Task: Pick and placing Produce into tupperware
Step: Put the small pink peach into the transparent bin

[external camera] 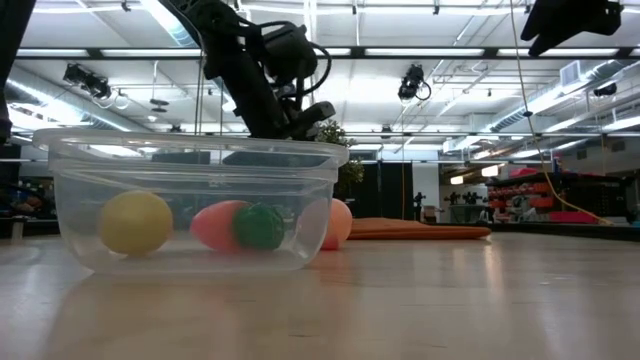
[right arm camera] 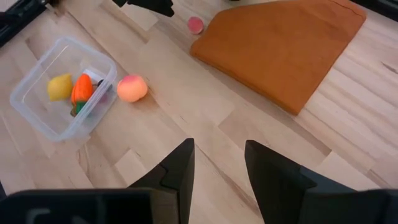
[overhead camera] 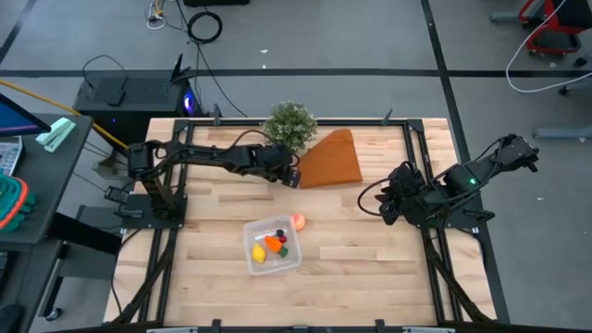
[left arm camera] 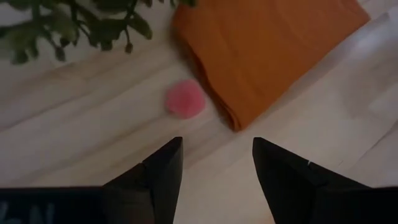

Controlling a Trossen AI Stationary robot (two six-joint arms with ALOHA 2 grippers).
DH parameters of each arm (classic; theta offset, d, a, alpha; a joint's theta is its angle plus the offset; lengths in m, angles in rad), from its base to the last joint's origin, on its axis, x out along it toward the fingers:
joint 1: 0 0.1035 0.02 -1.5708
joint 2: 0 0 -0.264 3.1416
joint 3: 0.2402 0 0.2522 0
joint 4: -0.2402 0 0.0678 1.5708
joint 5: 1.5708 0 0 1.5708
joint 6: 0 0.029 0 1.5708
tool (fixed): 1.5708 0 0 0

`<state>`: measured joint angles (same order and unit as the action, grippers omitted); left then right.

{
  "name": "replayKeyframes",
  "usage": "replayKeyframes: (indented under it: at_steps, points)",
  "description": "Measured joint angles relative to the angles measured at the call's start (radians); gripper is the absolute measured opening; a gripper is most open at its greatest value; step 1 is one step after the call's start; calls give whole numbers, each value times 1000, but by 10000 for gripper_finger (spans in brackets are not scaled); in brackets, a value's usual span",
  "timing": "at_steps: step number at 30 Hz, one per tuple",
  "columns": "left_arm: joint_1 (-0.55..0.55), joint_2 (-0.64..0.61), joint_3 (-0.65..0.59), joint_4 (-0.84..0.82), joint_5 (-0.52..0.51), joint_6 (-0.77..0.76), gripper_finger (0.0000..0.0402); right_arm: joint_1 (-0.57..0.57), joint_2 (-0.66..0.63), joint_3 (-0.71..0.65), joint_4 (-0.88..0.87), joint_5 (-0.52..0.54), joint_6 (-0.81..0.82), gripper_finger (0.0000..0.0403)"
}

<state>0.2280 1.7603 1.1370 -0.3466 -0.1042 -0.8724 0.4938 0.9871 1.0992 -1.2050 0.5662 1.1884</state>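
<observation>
Pale wood planks make up your worktop (overhead camera: 370, 268), with the clear tupperware (overhead camera: 271, 245) sitting toward its front middle. Inside it you can see a yellow lemon (right arm camera: 60, 87), an orange carrot (right arm camera: 81, 89) with a green top, and small dark bits. A peach-pink ball (right arm camera: 132, 88) lies on the wood, touching or just beside the container's outer wall.

Your left gripper (left arm camera: 214, 165) hangs over the back of the worktop, between the bushy green plant (overhead camera: 289, 123) and the orange-brown wedge (overhead camera: 330, 159). Its jaws are released and empty. A small pink-red piece (left arm camera: 185, 98) lies on the wood ahead of them, just beside the wedge's edge and outside the gap.

Your right gripper (right arm camera: 217, 162) waits at the right side, jaws released, holding nothing, well apart from the produce.
</observation>
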Motion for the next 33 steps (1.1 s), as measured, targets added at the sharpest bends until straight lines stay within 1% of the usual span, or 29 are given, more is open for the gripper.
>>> replayKeyframes:
  at_steps: [6, 11, 17, 22, 25, 33]
  points:
    - [11, 9, 0, -5, -1, -9, 194, 0, 0, 0, 1, 8, 0, 114]
    - [-9, 17, 0, 11, -74, -20, 184, 0, 0, 0, 2, 8, -1, 114]
    - [-37, 60, 0, 50, -100, -39, 174, 0, 0, 0, 7, 8, 12, 114]
    - [-54, 91, 0, 86, -146, -60, 173, 0, 0, 0, 9, 8, 13, 114]
    - [-54, 99, 2, 115, -153, -71, 174, 0, 0, 0, 9, 8, 13, 114]
    - [-50, 100, 0, 111, -173, -85, 177, 0, 0, 0, 9, 7, 13, 114]
